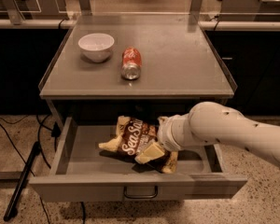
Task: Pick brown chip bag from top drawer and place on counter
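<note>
The brown chip bag (pixel 131 142), dark brown with pale yellow ends and white "Sea Salt" lettering, lies in the middle of the open top drawer (pixel 79 158). The drawer is pulled out, and its front carries a small metal handle (pixel 140 193). My gripper (pixel 151 152) reaches in from the right on a white arm (pixel 224 129) and sits on the bag's right end, covering part of it. The grey counter (pixel 177 55) lies above the drawer.
A white bowl (pixel 96 46) and a red soda can (pixel 130 63) lying on its side are on the left half of the counter. Clear raised edges run along the counter's sides. A black pole (pixel 21 183) and cables lie on the floor at the left.
</note>
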Robot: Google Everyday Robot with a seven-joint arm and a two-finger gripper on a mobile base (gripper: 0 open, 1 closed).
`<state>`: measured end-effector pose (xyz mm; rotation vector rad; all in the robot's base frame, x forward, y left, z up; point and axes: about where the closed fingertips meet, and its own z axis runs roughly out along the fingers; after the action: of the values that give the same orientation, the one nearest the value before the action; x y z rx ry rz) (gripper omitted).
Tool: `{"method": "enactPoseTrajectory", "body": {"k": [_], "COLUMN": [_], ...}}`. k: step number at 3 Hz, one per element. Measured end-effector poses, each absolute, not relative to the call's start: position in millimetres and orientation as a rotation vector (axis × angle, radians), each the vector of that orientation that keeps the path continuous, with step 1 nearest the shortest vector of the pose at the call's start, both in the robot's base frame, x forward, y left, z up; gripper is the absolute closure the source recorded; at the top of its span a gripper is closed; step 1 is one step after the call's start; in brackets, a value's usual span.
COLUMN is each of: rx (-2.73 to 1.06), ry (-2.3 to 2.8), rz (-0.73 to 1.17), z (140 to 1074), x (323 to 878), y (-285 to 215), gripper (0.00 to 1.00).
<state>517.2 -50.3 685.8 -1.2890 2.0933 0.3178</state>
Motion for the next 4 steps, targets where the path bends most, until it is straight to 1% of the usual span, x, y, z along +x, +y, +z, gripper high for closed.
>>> {"method": "enactPoseTrajectory", "body": {"k": [1, 4], "rx": [-1.294, -1.317], "ry": [2.108, 2.175], "rz": [0.318, 0.31], "z": [675, 623], "x": [518, 526], "y": [-52, -56], "gripper": [0.1, 0.11]}}
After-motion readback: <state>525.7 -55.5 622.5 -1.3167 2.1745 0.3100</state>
